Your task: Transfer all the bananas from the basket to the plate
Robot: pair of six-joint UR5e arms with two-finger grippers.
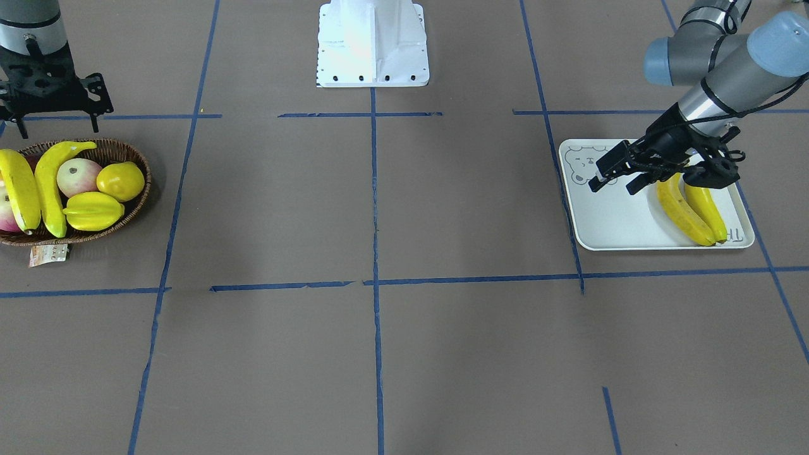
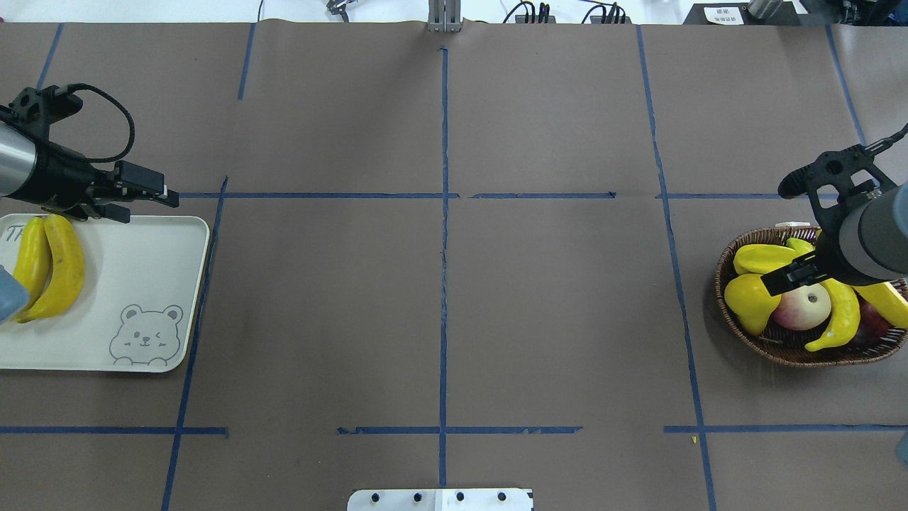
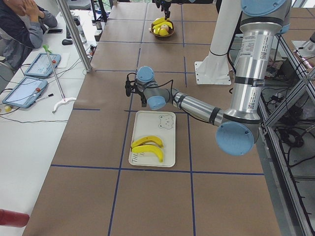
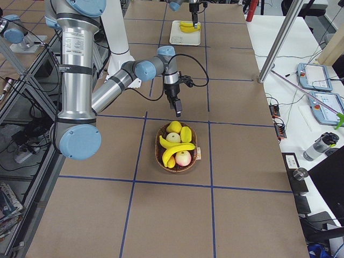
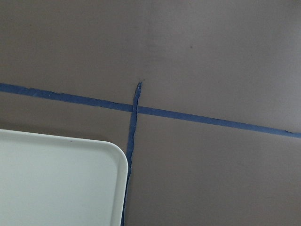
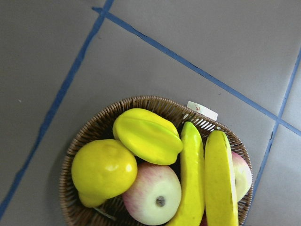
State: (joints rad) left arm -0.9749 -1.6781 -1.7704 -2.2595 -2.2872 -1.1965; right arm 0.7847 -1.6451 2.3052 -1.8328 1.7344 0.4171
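Bananas [image 2: 65,266]: in the view from above, you see two at the far left. They lie side by side and touch, on the left part of the white plate [image 2: 142,270]. The left gripper [image 2: 149,206] hangs over the plate's top edge, just right of them. Its fingers are spread apart and hold nothing.

Now look to the far right. Two more bananas [image 2: 840,316] lie in the brown basket [image 2: 794,355], beside an apple [image 2: 801,309], a lemon [image 2: 750,301] and a star fruit [image 2: 762,257]. The right gripper [image 2: 774,285] hangs over the basket. Its fingers are spread apart too.
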